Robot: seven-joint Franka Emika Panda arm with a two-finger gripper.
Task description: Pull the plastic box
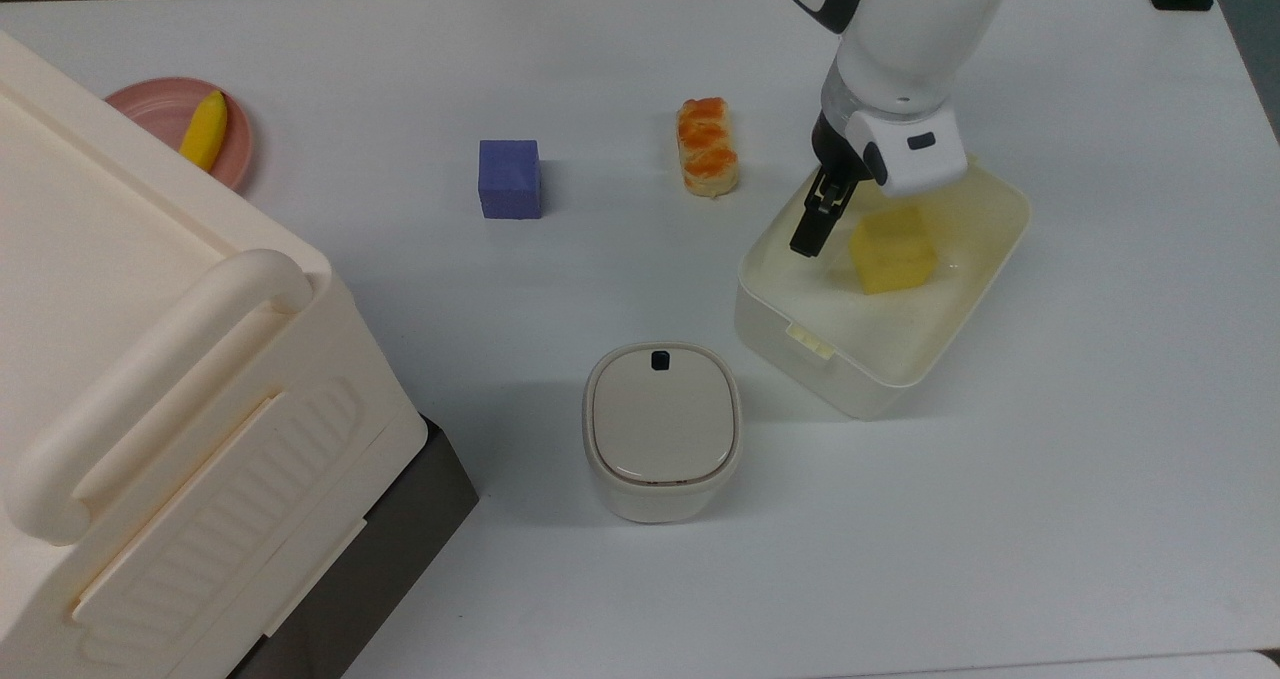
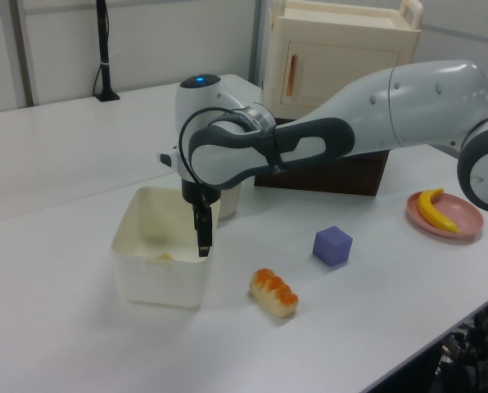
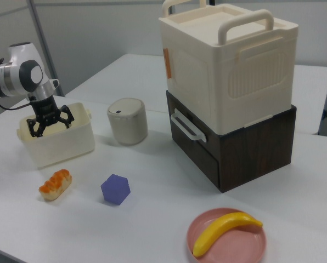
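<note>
White and bare of any readable writing or labels, the counter (image 1: 1100,459) carries everything in the scene. On it, at the top view's left, stands a large cream case (image 1: 150,409) with a thick handle, stacked on a dark brown drawer box (image 3: 246,148). Beside the case at the top view's upper left lies a pink plate (image 1: 160,109) holding a yellow banana (image 1: 204,131).

Near the middle of the top view sit a purple cube (image 1: 510,179) and an orange-glazed bread roll (image 1: 707,146), well apart from each other. A small rounded container (image 1: 662,429) with a beige lid and a black button stands toward the top view's lower middle, near the plastic box (image 1: 850,359) but not touching it.

That cream-white, open-topped plastic box lies at the top view's right of centre, turned at an angle to the counter edge, with a small latch tab on its near wall. Inside it rests a yellow cube (image 1: 892,250).

The robot arm reaches down over the box, and the jaws of the gripper (image 3: 47,121) are spread wide in the right view. One black finger (image 1: 815,221) hangs inside the box, close to the wall nearest the bread roll, in the top view just left of the yellow cube.
</note>
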